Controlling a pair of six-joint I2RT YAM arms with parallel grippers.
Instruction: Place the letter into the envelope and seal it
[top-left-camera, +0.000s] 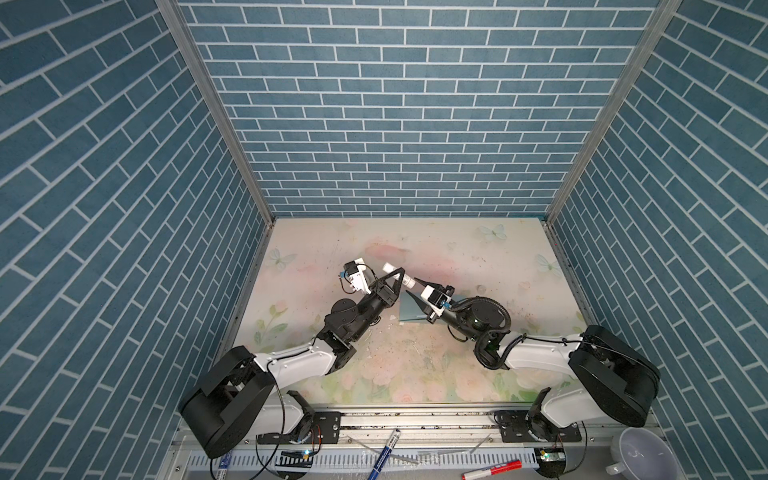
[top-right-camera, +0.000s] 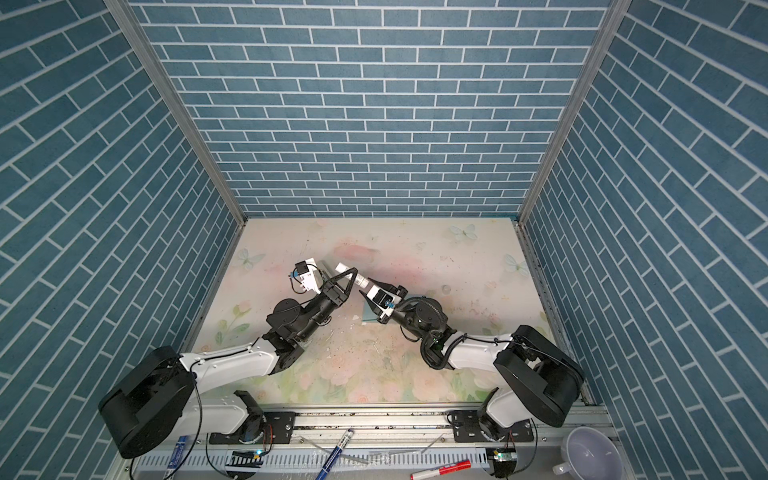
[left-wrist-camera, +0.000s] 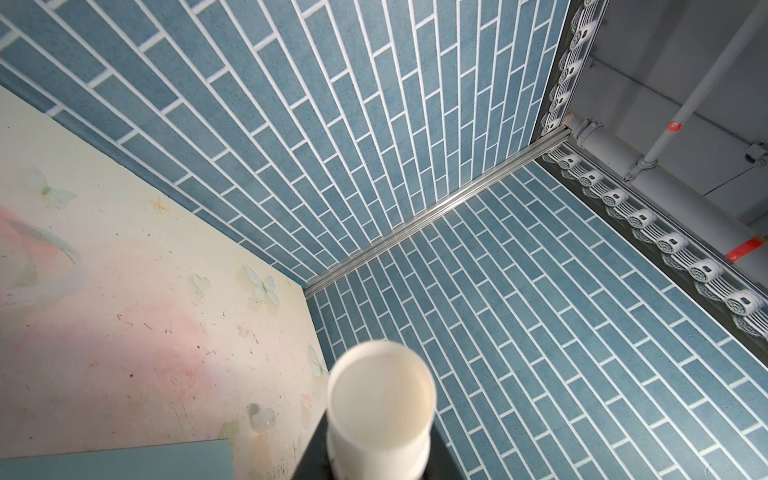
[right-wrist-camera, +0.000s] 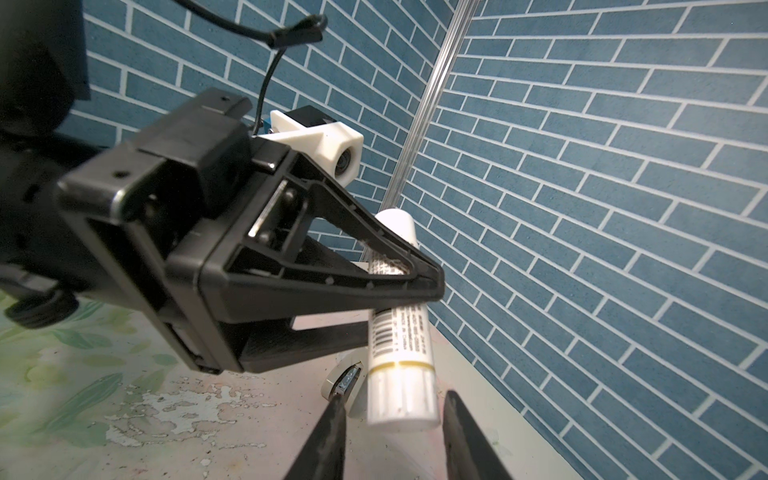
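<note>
The left end effector pinches the glue stick; its long axis points into the right end effector, whose spread jaws flank its end.

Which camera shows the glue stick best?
The right wrist view: the glue stick appears close and side on, barcode visible. The left wrist view shows only its blurred round end. In both top views it is small and partly hidden.
</note>
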